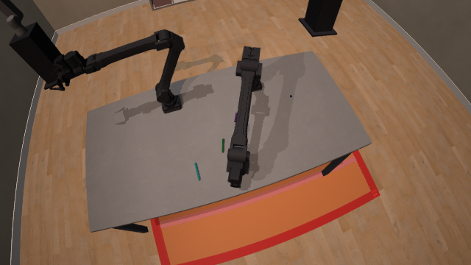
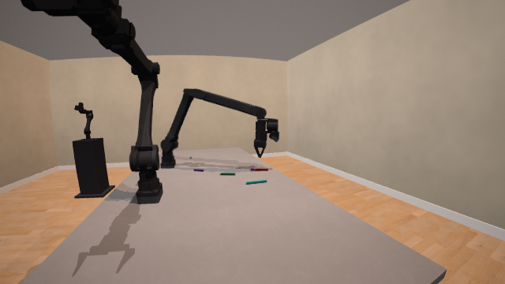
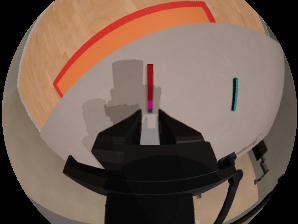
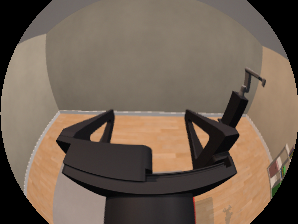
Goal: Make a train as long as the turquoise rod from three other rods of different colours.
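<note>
A red rod (image 2: 262,170) (image 3: 150,81), a magenta rod (image 2: 253,170) (image 3: 150,104) and a small blue rod (image 3: 150,111) lie flat in a straight line, with no clear gap between them in the left wrist view. My left gripper (image 2: 259,156) is slightly open and empty, above the table near this line; its fingertips frame the blue end in the left wrist view. The turquoise rod (image 1: 197,171) (image 2: 256,182) (image 3: 235,95) lies apart. My right gripper (image 1: 54,88) (image 4: 149,113) is wide open and empty, off the table's side. The top view of the line is hidden by my left arm.
A green rod (image 1: 223,145) (image 2: 227,173) and a purple rod (image 1: 235,117) (image 2: 198,170) lie separately between the line and the arm bases. Another small blue piece (image 1: 291,96) (image 2: 190,158) lies far off, beyond my left arm. The table's front edge is close to the red rod.
</note>
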`<state>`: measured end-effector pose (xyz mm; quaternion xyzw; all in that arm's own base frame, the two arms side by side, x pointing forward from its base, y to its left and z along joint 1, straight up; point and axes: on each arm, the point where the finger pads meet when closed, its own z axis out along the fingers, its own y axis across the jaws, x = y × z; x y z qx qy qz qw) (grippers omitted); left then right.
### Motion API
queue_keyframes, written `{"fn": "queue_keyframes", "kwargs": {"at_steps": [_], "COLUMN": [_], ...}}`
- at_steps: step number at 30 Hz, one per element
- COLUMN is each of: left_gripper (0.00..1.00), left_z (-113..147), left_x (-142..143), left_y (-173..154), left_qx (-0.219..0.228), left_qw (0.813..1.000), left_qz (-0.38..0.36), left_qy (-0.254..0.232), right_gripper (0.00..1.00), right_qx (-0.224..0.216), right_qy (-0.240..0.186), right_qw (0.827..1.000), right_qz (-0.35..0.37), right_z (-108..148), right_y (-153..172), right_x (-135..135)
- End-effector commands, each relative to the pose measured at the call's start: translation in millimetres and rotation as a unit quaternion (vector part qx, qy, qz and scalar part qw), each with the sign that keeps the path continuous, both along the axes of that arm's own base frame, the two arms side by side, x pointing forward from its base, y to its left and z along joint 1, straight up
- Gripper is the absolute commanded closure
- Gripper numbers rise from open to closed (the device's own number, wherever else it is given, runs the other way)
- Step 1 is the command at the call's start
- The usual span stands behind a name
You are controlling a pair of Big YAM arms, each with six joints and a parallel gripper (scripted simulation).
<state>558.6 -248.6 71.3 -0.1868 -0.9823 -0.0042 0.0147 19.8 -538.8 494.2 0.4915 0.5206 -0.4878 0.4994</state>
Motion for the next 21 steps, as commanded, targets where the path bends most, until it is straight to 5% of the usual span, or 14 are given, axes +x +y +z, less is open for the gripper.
{"fn": "queue_keyframes", "kwargs": {"at_steps": [1, 4, 5, 21], "left_gripper": [0.77, 0.77, 0.00, 0.00], "left_z": [60.8, 61.2, 56.2, 54.6], "left_x": [26.7, 26.7, 26.7, 26.7], "left_y": [-8.7, -8.7, -8.7, -8.7], "left_qx": [-0.024, -0.024, -0.022, -0.022], "left_qw": [0.998, 0.998, 0.999, 0.999], "left_qz": [-0.006, -0.006, -0.006, -0.006], "left_qy": [-0.050, -0.050, -0.047, -0.046], "right_gripper": [0.00, 0.00, 0.00, 0.00], "right_qx": [-0.012, -0.012, -0.012, -0.012], "right_qy": [-0.009, -0.009, -0.009, -0.009], "right_qw": [1.000, 1.000, 1.000, 1.000], "right_qz": [-0.004, -0.004, -0.004, -0.004], "right_z": [6.3, 6.3, 6.3, 6.3], "right_y": [-5.8, -5.8, -5.8, -5.8], "right_x": [-2.8, -2.8, -2.8, -2.8]}}
